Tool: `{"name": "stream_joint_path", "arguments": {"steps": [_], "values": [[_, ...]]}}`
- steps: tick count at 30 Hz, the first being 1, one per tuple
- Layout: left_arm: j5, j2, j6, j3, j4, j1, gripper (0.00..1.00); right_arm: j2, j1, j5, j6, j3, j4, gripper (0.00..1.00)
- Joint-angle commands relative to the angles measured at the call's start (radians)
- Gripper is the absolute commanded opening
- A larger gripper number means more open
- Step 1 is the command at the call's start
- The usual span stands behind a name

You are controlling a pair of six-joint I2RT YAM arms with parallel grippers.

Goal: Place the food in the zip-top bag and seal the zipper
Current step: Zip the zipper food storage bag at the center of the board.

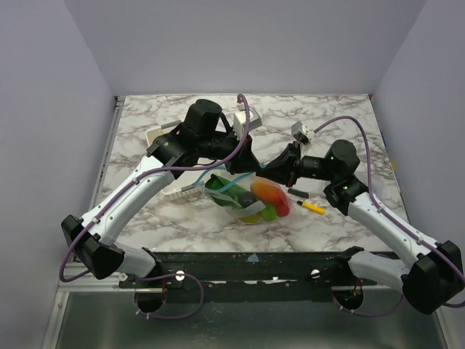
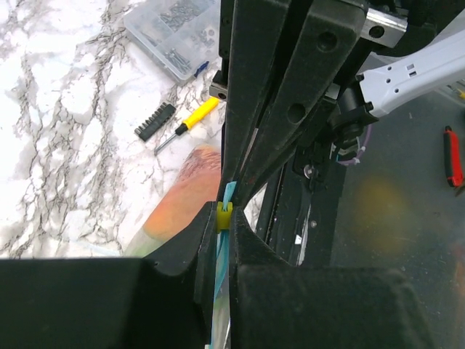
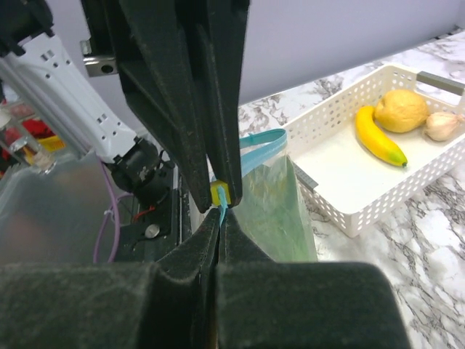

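Right gripper (image 3: 220, 203): clenched on zipper (image 3: 263, 136). Left gripper (image 2: 226, 212): likewise clenched on zipper. Right wrist shows basket (image 3: 341, 212), banana (image 3: 378, 136), lemon (image 3: 400, 110).

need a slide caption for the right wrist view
Right tool pinching the teal zipper; banana and lemon sit in the white basket.

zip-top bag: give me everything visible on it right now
Crinkly clear plastic zip-top bag on the marble table, holding toy food: green, orange, red and yellow pieces. A light-blue zipper runs along its mouth, looping open in the right wrist view. Left hand and right hand are both shut on that strip.
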Motion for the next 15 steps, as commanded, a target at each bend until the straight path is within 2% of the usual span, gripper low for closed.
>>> {"name": "stream_joint_path", "arguments": {"steps": [1, 6, 10, 13, 14, 15], "values": [[0.017, -0.022, 0.007, 0.023, -0.012, 0.014, 0.00, -0.008, 0.007, 0.136, 0.057, 0.057, -0.007, 0.01], [0.016, -0.035, -0.003, 0.000, -0.008, 0.021, 0.00, -0.012, 0.007, 0.177, 0.151, 0.004, 0.125, 0.01], [0.004, -0.047, -0.006, -0.002, -0.004, 0.027, 0.00, -0.034, 0.007, 0.237, 0.116, -0.005, 0.056, 0.00], [0.013, -0.057, -0.024, -0.008, 0.007, 0.036, 0.00, -0.067, 0.007, 0.346, 0.090, -0.013, 0.004, 0.01], [0.028, -0.059, -0.030, -0.010, 0.010, 0.038, 0.00, -0.073, 0.007, 0.328, 0.054, -0.010, -0.023, 0.01], [0.036, -0.061, -0.035, -0.009, 0.014, 0.039, 0.00, -0.068, 0.007, 0.263, 0.007, 0.000, -0.046, 0.10]]}}
